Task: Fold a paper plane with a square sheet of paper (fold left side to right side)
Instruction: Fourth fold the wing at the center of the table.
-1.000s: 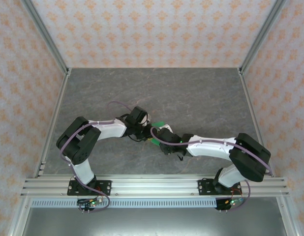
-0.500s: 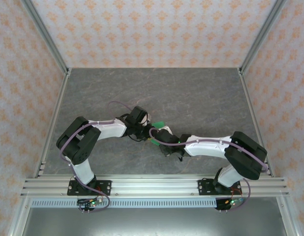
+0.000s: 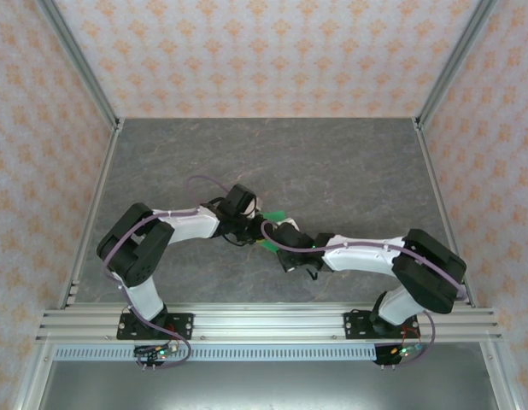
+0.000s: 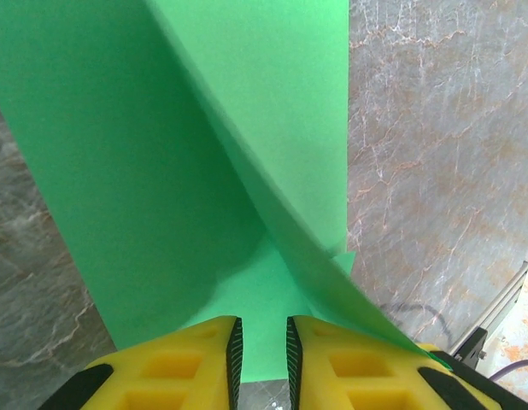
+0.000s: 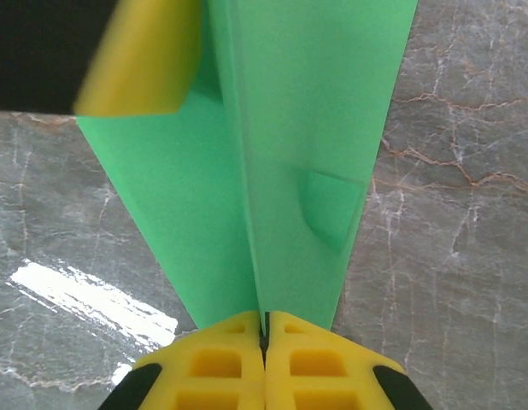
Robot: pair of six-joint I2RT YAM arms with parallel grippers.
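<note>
The bright green paper (image 3: 277,214) is folded into a narrow creased shape at the table's middle, mostly covered by both wrists. In the right wrist view the paper (image 5: 290,154) tapers toward me with a raised centre crease, and my right gripper (image 5: 264,314) is shut on that crease. My left gripper (image 4: 261,320) stands open with a small gap. The paper (image 4: 161,154) lies flat under the gap, and one lifted flap slants over its right finger (image 4: 349,350). From above, the left gripper (image 3: 249,229) and right gripper (image 3: 272,242) nearly touch. A left fingertip (image 5: 140,60) sits on the paper's far left.
The grey marbled tabletop (image 3: 349,171) spreads around the arms, bounded by metal frame rails (image 3: 435,179) and patterned walls. A purple cable (image 3: 204,181) loops over the left arm. The arm bases are bolted to the front rail (image 3: 264,320).
The right arm's elbow shifted slightly left and back. Both grippers and the paper stay almost where they were.
</note>
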